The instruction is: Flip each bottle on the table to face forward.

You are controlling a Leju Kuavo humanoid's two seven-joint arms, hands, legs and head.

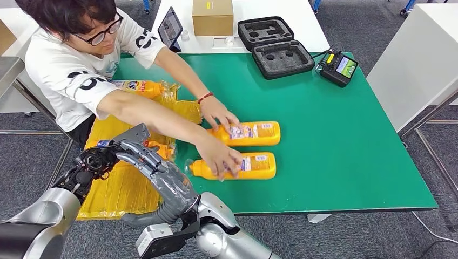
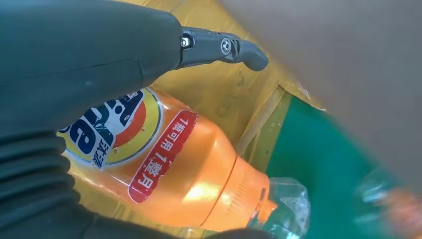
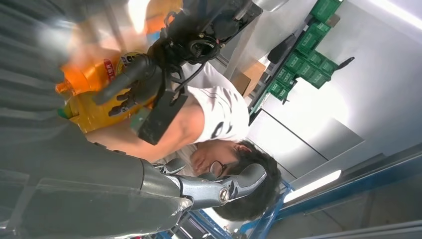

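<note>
A green-topped rectangular table (image 1: pixel 345 140) stands on grey carpet floor (image 1: pixel 432 226), flanked by white tables (image 1: pixel 270 11), with bright ceiling strip lights (image 3: pixel 313 185) overhead.

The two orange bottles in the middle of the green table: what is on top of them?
A person's hands rest on both: one on the far bottle, one on the near bottle. The hands cover part of each label. White labels with small print show beside them.

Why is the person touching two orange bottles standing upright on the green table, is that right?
Not quite. The two orange bottles are lying on their sides, not standing upright, as the head view shows. The rest holds: the person's hands rest on them, and they are on the green table.
</note>
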